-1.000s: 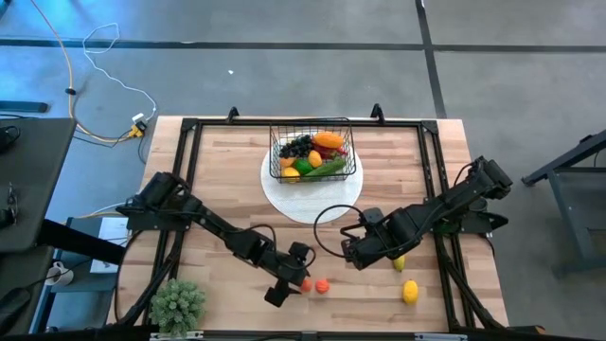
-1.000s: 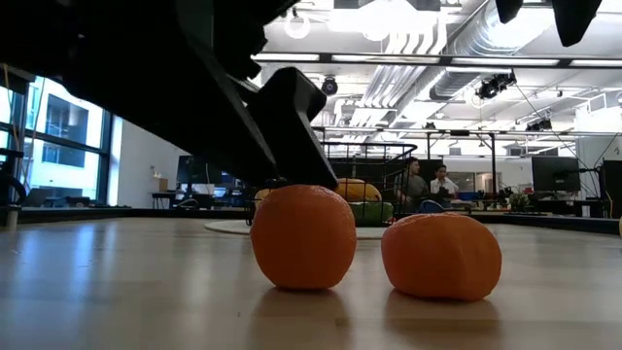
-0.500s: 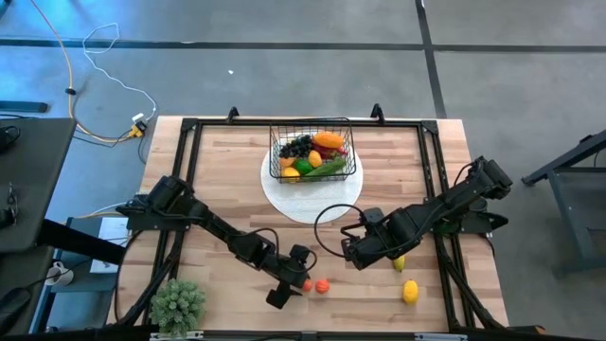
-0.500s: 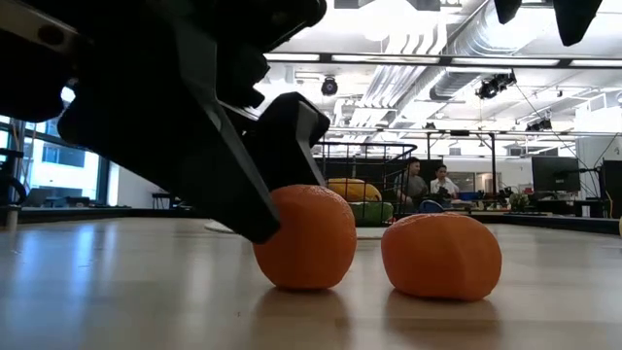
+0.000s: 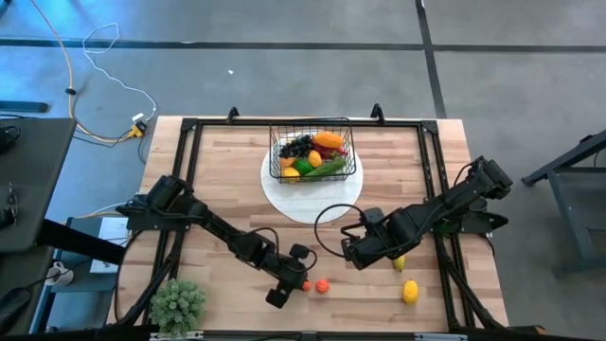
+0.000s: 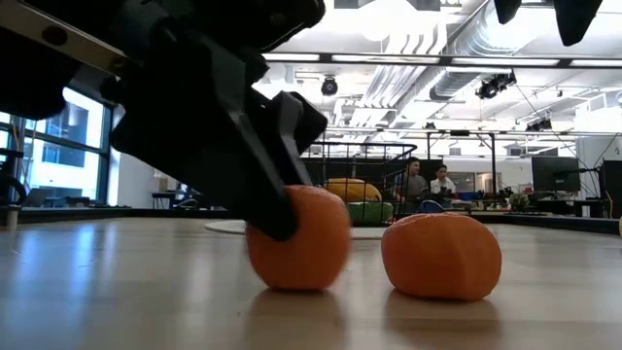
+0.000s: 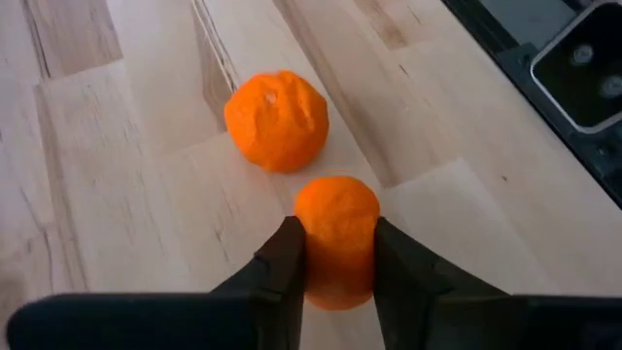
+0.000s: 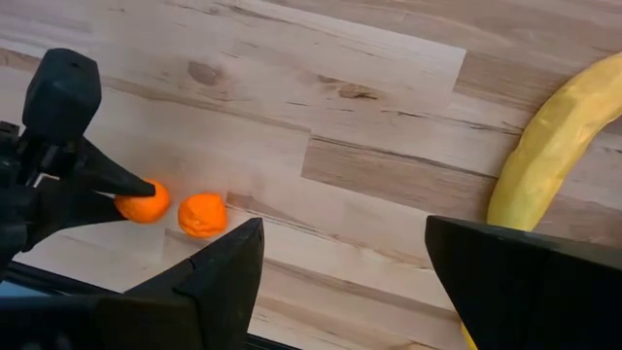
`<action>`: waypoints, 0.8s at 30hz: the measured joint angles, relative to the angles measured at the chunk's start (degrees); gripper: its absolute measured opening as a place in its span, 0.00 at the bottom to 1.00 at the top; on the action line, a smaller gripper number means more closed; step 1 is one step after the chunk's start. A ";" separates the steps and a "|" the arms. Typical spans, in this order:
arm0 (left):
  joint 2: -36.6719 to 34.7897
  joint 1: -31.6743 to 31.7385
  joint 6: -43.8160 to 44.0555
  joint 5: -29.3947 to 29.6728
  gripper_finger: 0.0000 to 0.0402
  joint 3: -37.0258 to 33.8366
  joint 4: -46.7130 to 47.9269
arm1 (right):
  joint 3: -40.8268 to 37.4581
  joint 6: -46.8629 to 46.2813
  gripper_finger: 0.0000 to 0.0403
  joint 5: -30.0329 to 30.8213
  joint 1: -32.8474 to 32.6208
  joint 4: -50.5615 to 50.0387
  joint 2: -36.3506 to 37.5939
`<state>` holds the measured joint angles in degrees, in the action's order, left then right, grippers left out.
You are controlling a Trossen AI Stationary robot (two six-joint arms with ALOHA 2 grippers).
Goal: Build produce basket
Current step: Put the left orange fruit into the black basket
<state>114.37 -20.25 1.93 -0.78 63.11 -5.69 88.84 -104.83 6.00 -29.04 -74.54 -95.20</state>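
Left wrist view shows the left gripper [image 7: 338, 255] pinching one orange piece [image 7: 336, 233] between its fingers near the table's front edge, a second orange piece [image 7: 277, 121] lying just beside it. The step in hand appears to be the grasp itself; next comes a lift and a carry to the basket [image 5: 313, 152] on the white plate [image 5: 312, 202] at the far side. The right gripper [image 8: 340, 282] hovers with fingers spread beside the banana [image 8: 544, 146], whose long axis runs roughly toward the far edge.
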 joint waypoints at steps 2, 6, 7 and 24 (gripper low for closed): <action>-0.74 0.00 0.45 -0.05 0.19 0.00 1.77 | 0.00 -0.40 0.66 0.02 0.00 0.01 0.00; -3.00 0.23 -0.84 0.37 0.20 -0.02 5.17 | 0.00 -0.40 0.66 0.61 0.00 -0.02 0.00; -3.87 0.44 -1.34 0.39 0.20 -0.02 5.84 | 0.00 -0.43 0.66 1.12 0.00 -0.04 0.00; -21.87 14.24 -13.52 2.85 0.19 0.03 13.91 | -0.02 -9.98 0.66 10.97 0.00 -5.75 -0.02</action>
<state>92.50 -6.01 -11.59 2.06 63.14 8.22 88.82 -114.80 16.97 -29.04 -80.29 -95.22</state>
